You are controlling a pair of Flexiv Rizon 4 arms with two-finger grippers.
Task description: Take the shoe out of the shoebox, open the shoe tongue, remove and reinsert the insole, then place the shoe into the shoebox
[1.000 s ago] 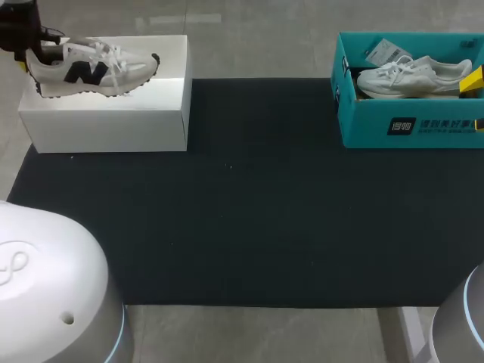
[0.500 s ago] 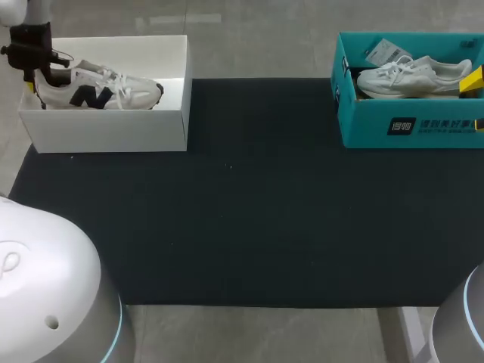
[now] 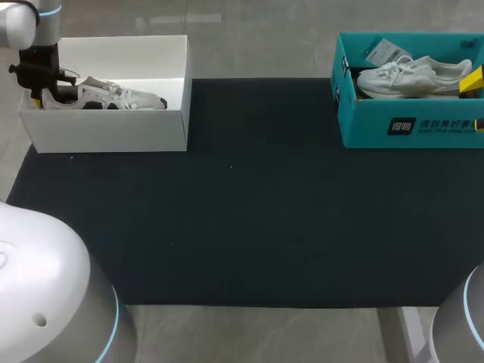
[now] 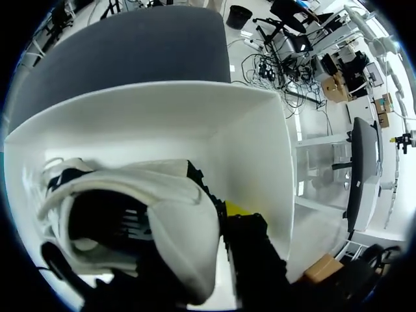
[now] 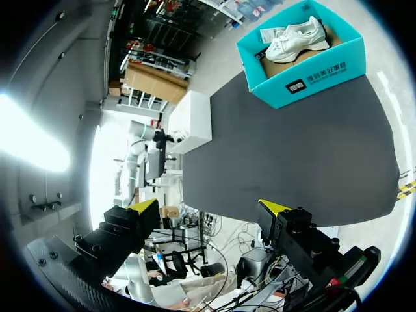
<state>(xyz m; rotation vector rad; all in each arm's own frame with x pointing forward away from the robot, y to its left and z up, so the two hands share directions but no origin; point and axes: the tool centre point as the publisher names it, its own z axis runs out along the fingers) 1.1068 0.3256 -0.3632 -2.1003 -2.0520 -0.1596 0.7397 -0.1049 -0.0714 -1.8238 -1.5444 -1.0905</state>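
A white sneaker [image 3: 113, 97] with dark side markings lies inside the open white shoebox [image 3: 106, 128] at the table's back left, toe pointing right. My left gripper [image 3: 41, 94] is down in the box's left end, shut on the sneaker's heel. From the left wrist, the heel collar [image 4: 175, 221] sits pinched in the left gripper [image 4: 195, 253]; one yellow fingertip [image 4: 237, 209] shows outside the heel, while the other finger is hidden inside the shoe. The box's far wall [image 4: 162, 123] rises ahead. My right gripper [image 5: 208, 208] hangs open and empty, high off the table.
A teal shoebox [image 3: 408, 125] at the back right holds a second white sneaker [image 3: 412, 76] and a paper tag. The teal shoebox [image 5: 305, 62] also appears far ahead of the right gripper. A black mat [image 3: 249, 212] covers the table between the boxes.
My left gripper has lowered the sneaker from above the white shoebox down into it; the shoe now sits below the box rim. The right arm has not moved.
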